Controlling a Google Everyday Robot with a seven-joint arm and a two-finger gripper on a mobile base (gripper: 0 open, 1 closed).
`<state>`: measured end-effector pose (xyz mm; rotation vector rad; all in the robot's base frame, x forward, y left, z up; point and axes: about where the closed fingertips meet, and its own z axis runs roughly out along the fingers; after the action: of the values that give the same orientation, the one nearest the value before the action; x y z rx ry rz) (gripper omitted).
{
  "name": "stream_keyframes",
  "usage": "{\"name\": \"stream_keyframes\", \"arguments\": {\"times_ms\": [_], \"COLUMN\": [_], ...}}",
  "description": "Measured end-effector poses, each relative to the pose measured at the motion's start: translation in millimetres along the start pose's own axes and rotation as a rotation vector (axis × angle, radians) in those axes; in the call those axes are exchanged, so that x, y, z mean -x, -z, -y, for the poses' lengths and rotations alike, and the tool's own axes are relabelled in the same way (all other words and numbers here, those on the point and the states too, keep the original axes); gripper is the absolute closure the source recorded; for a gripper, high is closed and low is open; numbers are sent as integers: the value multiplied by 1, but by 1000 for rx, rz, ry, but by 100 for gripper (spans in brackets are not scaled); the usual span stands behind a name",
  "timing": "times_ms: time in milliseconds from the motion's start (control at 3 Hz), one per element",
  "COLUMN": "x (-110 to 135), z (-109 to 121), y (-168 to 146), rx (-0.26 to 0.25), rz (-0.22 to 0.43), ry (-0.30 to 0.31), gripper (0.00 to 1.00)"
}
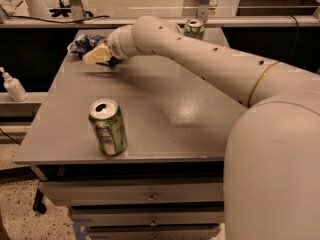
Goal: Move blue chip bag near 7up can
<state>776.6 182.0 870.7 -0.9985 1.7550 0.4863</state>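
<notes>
Blue chip bag (80,43) sits half hidden behind the gripper (96,55), grip unreadable; 7up can (194,28) peeks out behind the arm (200,59).

The gripper (95,54) hangs over the far-left part of a grey table (165,109). Drawers (150,199) sit well below it, speckled floor (20,209) lower left, white pump bottle (12,86) to its left.

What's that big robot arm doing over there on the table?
The robot's cream arm reaches across the grey table. Its gripper is at the far left corner, right beside the crumpled dark-blue chip bag. The pale silver-and-green 7up can stands at the back, further right. A deeper green can stands upright near the front.
</notes>
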Motion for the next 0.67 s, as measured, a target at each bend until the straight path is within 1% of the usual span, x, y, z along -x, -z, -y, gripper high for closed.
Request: {"name": "stream_keyframes", "arguments": {"times_ms": [333, 667], "x": [-2, -7], "z": [-1, 0], "y": [-5, 1], "rx": [5, 2], "rz": [7, 8], "ry": [-20, -34], "gripper": [40, 64]}}
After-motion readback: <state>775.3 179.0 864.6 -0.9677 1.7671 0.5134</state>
